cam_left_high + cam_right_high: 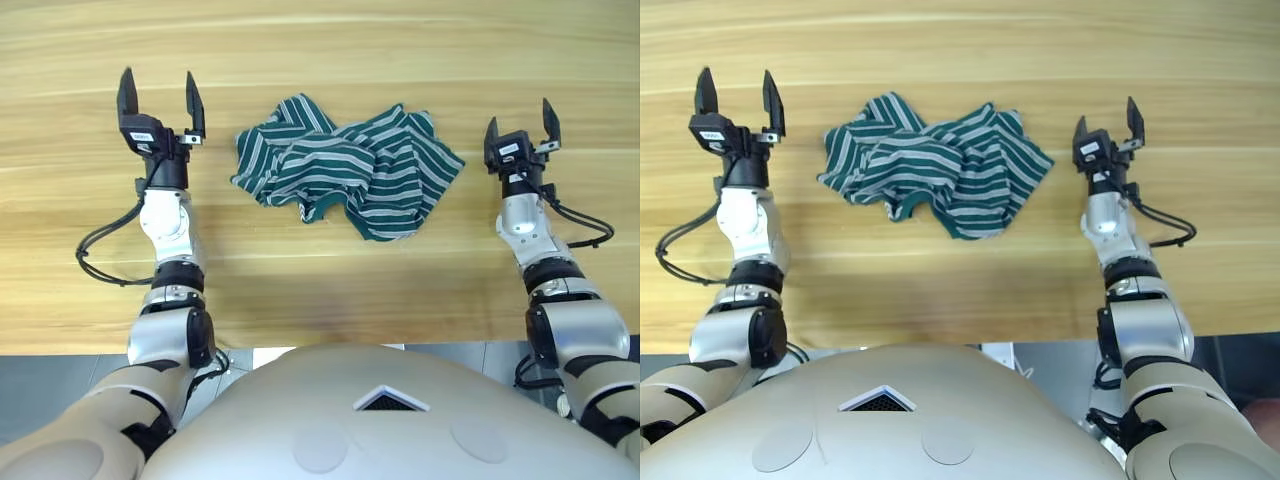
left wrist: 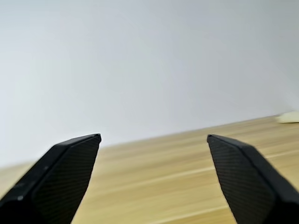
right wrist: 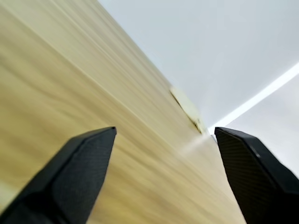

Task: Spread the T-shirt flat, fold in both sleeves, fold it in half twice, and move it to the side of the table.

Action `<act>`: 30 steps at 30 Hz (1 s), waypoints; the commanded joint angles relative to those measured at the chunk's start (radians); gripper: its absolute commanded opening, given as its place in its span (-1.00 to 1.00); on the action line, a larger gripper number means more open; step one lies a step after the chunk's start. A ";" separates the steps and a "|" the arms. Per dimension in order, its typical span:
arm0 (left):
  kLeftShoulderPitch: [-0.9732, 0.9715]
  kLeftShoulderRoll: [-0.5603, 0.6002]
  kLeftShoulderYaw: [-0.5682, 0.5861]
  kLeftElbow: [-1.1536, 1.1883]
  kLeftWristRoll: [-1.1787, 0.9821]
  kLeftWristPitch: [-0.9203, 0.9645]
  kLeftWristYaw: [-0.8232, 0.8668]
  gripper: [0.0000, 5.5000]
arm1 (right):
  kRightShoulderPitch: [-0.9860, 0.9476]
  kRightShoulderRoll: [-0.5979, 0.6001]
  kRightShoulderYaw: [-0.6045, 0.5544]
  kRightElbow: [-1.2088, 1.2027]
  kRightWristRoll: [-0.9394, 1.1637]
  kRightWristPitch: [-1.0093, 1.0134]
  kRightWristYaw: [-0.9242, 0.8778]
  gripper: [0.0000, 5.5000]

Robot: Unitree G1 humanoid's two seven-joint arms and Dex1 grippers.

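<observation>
A green T-shirt with white stripes (image 1: 345, 165) lies crumpled in a heap at the middle of the wooden table (image 1: 320, 40). My left gripper (image 1: 160, 90) is open over the table to the left of the shirt, apart from it, fingers pointing away from me. My right gripper (image 1: 520, 122) is open to the right of the shirt, just off its right edge, holding nothing. In the left wrist view the two black fingertips (image 2: 70, 177) stand wide apart over bare wood. The right wrist view shows its fingertips (image 3: 79, 177) spread the same way.
The table's near edge (image 1: 300, 345) runs just in front of my torso. Bare wood stretches beyond the shirt and to both sides. A small pale object (image 3: 187, 109) lies on the table far off in the right wrist view.
</observation>
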 commanded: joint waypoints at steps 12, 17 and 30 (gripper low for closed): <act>0.398 0.281 -0.234 -0.708 0.585 0.247 -0.187 0.54 | 0.642 -0.345 -0.009 -1.162 -0.033 0.047 0.581 0.42; 0.337 0.320 -0.253 -0.655 0.795 0.302 -0.098 0.54 | 0.670 -0.316 0.085 -1.163 -0.071 0.056 0.697 0.42; 0.289 0.331 -0.315 -0.654 0.868 0.360 0.035 0.54 | 0.709 -0.300 0.076 -1.093 -0.141 0.096 0.710 0.42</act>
